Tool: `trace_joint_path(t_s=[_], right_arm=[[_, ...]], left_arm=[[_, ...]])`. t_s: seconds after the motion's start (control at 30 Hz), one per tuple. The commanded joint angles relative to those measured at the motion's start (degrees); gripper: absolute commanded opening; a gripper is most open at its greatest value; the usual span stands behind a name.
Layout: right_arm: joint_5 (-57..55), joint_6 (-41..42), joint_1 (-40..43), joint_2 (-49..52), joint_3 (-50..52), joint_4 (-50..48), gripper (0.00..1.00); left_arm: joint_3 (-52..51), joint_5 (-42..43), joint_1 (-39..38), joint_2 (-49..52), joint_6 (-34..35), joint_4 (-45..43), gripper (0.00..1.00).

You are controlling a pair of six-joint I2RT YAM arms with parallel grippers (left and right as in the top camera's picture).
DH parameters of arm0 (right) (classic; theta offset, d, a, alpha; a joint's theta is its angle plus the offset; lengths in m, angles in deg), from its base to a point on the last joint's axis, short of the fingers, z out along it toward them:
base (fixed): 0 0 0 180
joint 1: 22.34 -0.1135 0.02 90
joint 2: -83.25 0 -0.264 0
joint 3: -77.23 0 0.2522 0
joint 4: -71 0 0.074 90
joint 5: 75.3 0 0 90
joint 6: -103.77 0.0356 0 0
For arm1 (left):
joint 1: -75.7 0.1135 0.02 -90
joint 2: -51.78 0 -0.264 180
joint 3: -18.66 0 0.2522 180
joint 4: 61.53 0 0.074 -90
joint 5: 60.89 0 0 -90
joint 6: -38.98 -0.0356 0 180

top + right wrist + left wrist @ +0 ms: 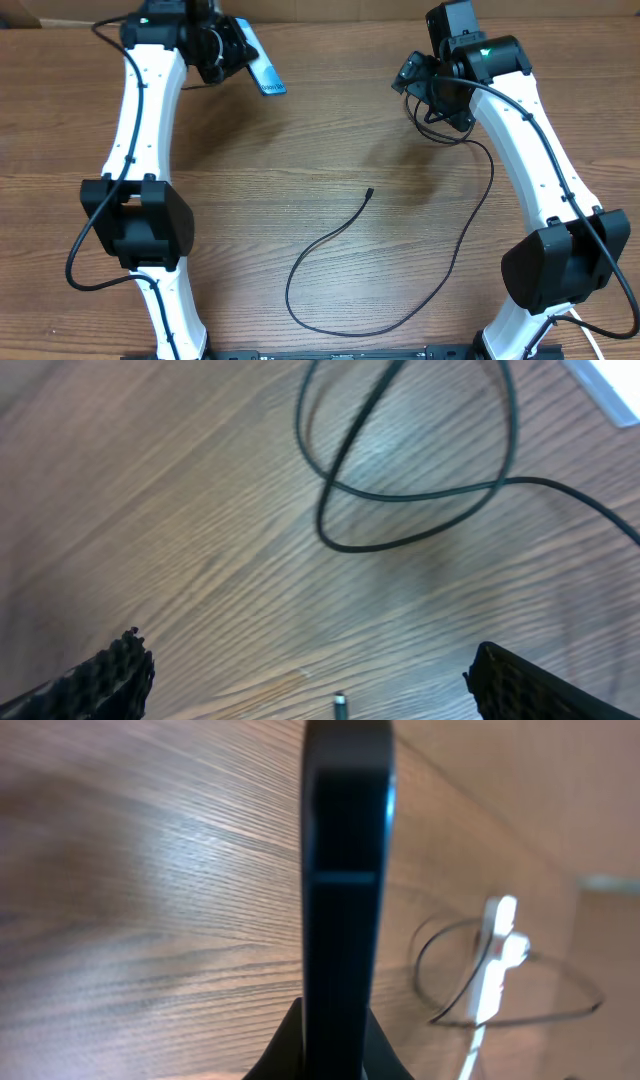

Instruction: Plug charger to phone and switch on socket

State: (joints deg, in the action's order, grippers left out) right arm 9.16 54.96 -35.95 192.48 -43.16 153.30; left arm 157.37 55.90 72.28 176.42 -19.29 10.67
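My left gripper (238,55) is shut on the phone (266,74), holding it off the table at the far left. Its light blue screen faces up and slants toward the middle. In the left wrist view the phone (345,870) shows edge-on as a dark bar rising between the jaws of the left gripper (340,1045). The charger (330,235), a thin black cable, loops over the table's middle, its loose tip (370,192) lying free. My right gripper (418,88) hangs open and empty at the far right. Its wrist view shows a cable loop (420,490) and the tip (340,706). The socket (497,960) is a white strip.
The socket shows in the left wrist view, with cable curled round it. In the overhead view the right arm hides it. A thick white cord (585,335) trails off at the front right. The socket's pale edge (605,385) crosses the right wrist view's top corner.
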Motion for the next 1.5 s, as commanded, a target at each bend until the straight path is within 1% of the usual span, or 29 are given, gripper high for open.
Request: trace_joint_path(t_s=[0.0, 0.1, 0.27, 0.33, 0.43, 0.5, 0.67, 0.8, 0.93, 1.0, 1.07, 1.13, 1.17, 1.2, 1.3, 1.4, 1.47], right_arm=[[-2.6, -1.0, -0.1, -2.2, 1.2, 0.1, 1.0], [-2.7, -1.0, -0.1, -2.2, 1.8, 0.3, 1.0], [-7.0, -1.0, -0.1, -2.2, 2.4, 0.2, 1.0], [-8.6, -1.0, -0.1, -2.2, 2.4, -0.1, 1.0], [-9.5, -1.0, -0.1, -2.2, 2.5, -0.6, 1.0], [-9.4, -1.0, -0.1, -2.2, 3.0, -1.5, 1.0], [-9.4, -0.9, -0.1, -1.9, 5.2, -4.4, 1.0], [-8.4, -1.0, -0.1, -1.7, 7.7, -4.8, 1.0], [-3.7, -1.0, -0.1, -1.7, 10.8, -5.6, 1.0], [-0.2, -1.0, -0.2, -1.7, 12.5, -6.0, 1.0], [3.1, -1.0, -0.2, -1.7, 14.2, -6.6, 0.94], [6.5, -1.0, -0.2, -1.7, 16.3, -7.3, 0.88], [8.2, -1.0, -0.3, -1.7, 17.2, -7.5, 0.82], [9.9, -1.0, -0.4, -1.7, 18.1, -7.6, 0.78], [14.7, -1.0, -1.6, -1.7, 21.3, -8.5, 0.72], [17.5, -0.9, -3.2, -1.7, 24.6, -10.2, 0.64], [18.8, -0.2, -4.5, -1.7, 27.0, -11.8, 0.61]], left_arm=[[0.5, -0.3, -1.8, -0.6, -9.1, -0.1, 0.04], [0.5, -0.2, -2.0, -2.3, -10.4, 1.1, 0.04], [0.5, -0.5, -2.1, -7.2, -16.8, 5.3, 0.04], [0.5, -2.4, -2.4, -9.0, -18.5, 7.3, 0.04], [0.5, -8.2, -2.8, -10.8, -18.5, 10.5, 0.04], [0.5, -9.4, -3.0, -11.2, -18.7, 12.4, 0.04], [0.5, -9.1, -3.1, -11.2, -20.1, 16.1, 0.04], [0.4, -8.8, -3.1, -11.1, -20.6, 18.5, 0.04], [0.4, -4.0, -3.1, -11.1, -20.5, 17.8, 0.04], [0.4, -4.7, -3.1, -10.9, -19.9, 17.2, 0.04], [0.4, -7.8, -3.5, -10.5, -19.5, 16.6, 0.04], [0.4, -11.5, -3.8, -10.3, -17.4, 16.7, 0.04], [0.3, -12.9, -3.9, -10.2, -16.3, 16.8, 0.04], [0.3, -13.8, -4.0, -10.2, -15.0, 17.0, 0.04], [0.3, -14.1, -4.4, -10.0, -13.7, 17.0, 0.04], [0.3, -14.5, -4.5, -10.0, -13.7, 16.6, 0.04], [0.3, -14.8, -4.5, -10.0, -13.7, 16.7, 0.04]])
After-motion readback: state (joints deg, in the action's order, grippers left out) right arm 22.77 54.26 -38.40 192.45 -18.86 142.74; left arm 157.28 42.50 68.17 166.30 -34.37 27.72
